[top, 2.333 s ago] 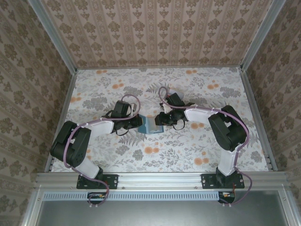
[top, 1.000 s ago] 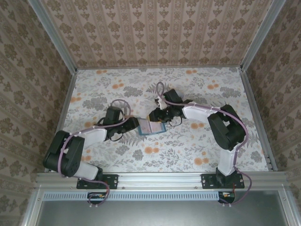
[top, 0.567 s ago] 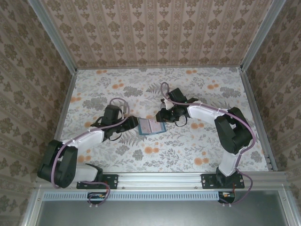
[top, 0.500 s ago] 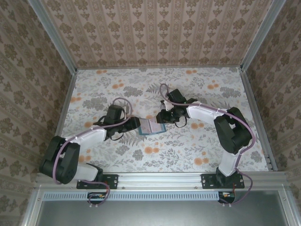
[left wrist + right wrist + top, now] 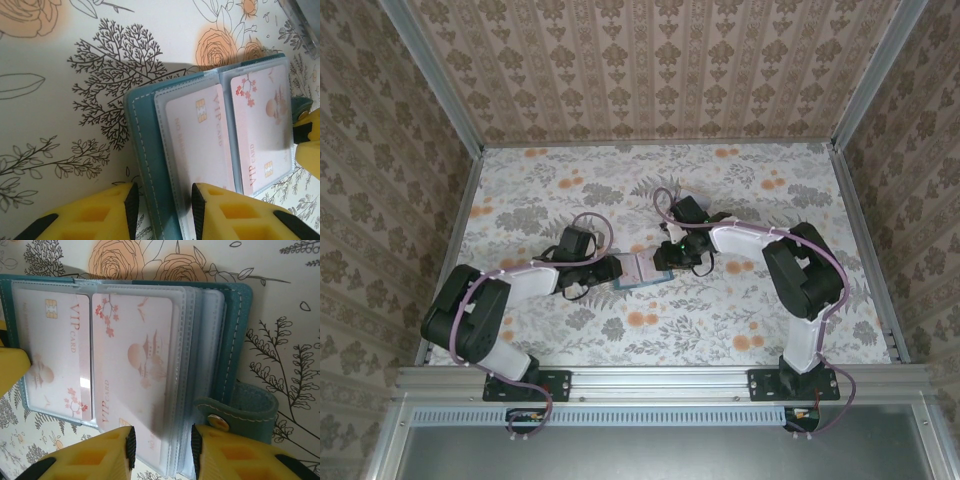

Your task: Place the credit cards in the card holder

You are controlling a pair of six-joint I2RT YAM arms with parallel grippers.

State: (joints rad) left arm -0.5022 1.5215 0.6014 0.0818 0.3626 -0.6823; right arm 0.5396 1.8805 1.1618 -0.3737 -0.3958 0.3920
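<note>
Along the bottom edge of the left wrist view, the left pincer (image 5: pixel 162 190) shows its two yellow fingers (image 5: pixel 90 217) a narrow gap apart. The teal cover of the card holder (image 5: pixel 142 130) runs down into that gap and passes under only the right-hand fingertip. Whether that tip presses on it I cannot tell. At the bottom of the right wrist view, the right pincer (image 5: pixel 162 431) stands the same way, narrowly parted. The holder's stack of clear sleeves (image 5: pixel 210 340) passes beneath both of its fingers.

The card holder lies spread open on the flowered desk (image 5: pixel 295 340). Two pale pink credit cards (image 5: pixel 132 355), with blossom prints and VIP lettering, lie side by side across its open pages. A teal strap (image 5: pixel 245 412) with a metal snap sticks out at the lower right of the right wrist frame.

From overhead, the open holder sits near the middle of the desk. The left pincer is just left of it and the right pincer just to its upper right, with both arms bent inward toward it.
</note>
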